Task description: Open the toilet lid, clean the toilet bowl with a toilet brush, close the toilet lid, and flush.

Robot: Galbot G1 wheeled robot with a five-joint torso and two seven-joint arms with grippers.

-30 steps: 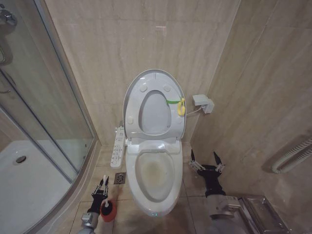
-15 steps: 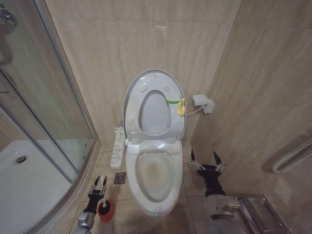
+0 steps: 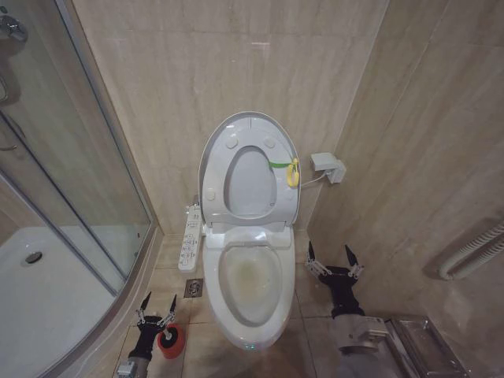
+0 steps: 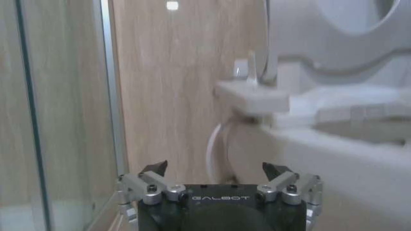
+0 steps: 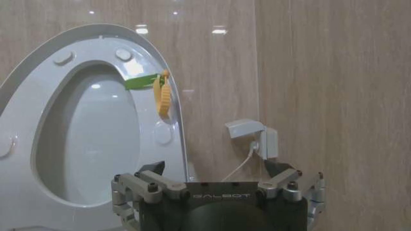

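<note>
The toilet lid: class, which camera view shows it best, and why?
The head view: the whole toilet lid stands raised against the wall, tag at its edge. The right wrist view shows most of it close up, cut off at the frame's edge. The left wrist view catches a blurred corner.

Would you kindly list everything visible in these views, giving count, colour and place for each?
toilet lid: one, white, raised against the back wall, a yellow-green tag at its edge
toilet bowl: one, white with brownish stains, open below the lid
toilet brush: one, white handle standing in a red holder cup, on the floor at the bowl's left
control panel: one, white, at the bowl's left side
floor drain: one, grey, between cup and bowl
wall socket: one, white, on the right wall
shower tray: one, white, far left behind glass
left pincer: one, black, open, on the floor side just above the brush
right pincer: one, black, open, at the bowl's right
</note>
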